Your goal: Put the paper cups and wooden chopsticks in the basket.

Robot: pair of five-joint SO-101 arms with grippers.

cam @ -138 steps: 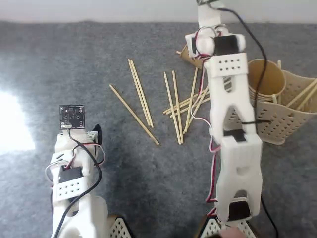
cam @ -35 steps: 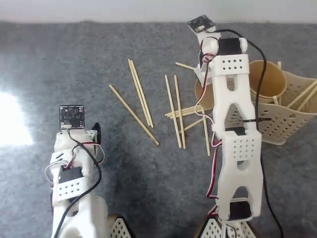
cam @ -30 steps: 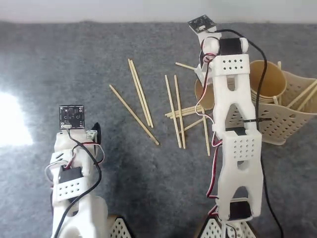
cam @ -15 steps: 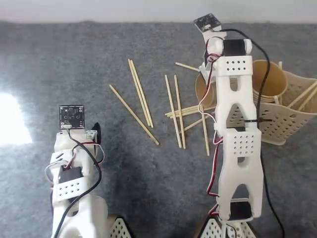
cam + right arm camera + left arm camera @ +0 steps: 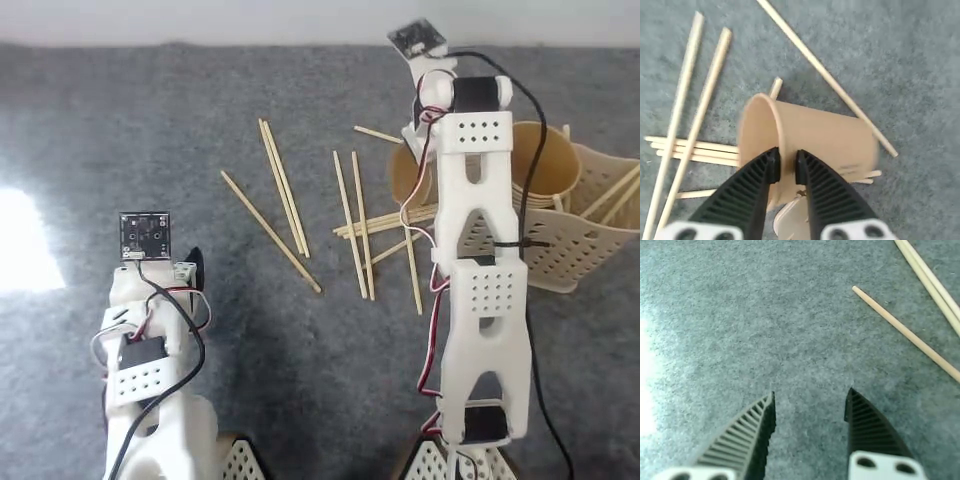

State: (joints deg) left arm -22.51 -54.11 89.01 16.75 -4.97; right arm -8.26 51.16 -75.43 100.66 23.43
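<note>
— So, what is the right gripper (image 5: pixel 786 152) doing?

— It is pinching the rim of a paper cup (image 5: pixel 815 137); one finger is sitting inside the mouth and the other outside, with the wall squeezed between them; the cup is tilting on its side over a small bundle of chopsticks (image 5: pixel 695 150).

— Where is that cup sitting?

— From above it is showing just left of the basket (image 5: pixel 590 245), toward the far right of the grey carpet (image 5: pixel 120 120), partly under the right arm (image 5: pixel 480 290); whether it is touching the carpet, I cannot tell.

— And the basket?

— It is already holding a stack of cups (image 5: pixel 545 165) and a few sticks (image 5: pixel 612 190) leaning out over its rim.

— What is lying loose?

— Chopsticks are lying scattered across the middle of the carpet; a close pair (image 5: pixel 283 185) is lying toward the far side; a single chopstick (image 5: pixel 270 231) is slanting just left of it; a second pair (image 5: pixel 352 220) is lying nearer the cup.

— How is the left gripper (image 5: pixel 811 392) standing?

— Its fingers are spreading apart with nothing between them; it is hovering over bare carpet at the near left, with the end of the single chopstick (image 5: pixel 905 332) lying a little beyond its tips.
</note>
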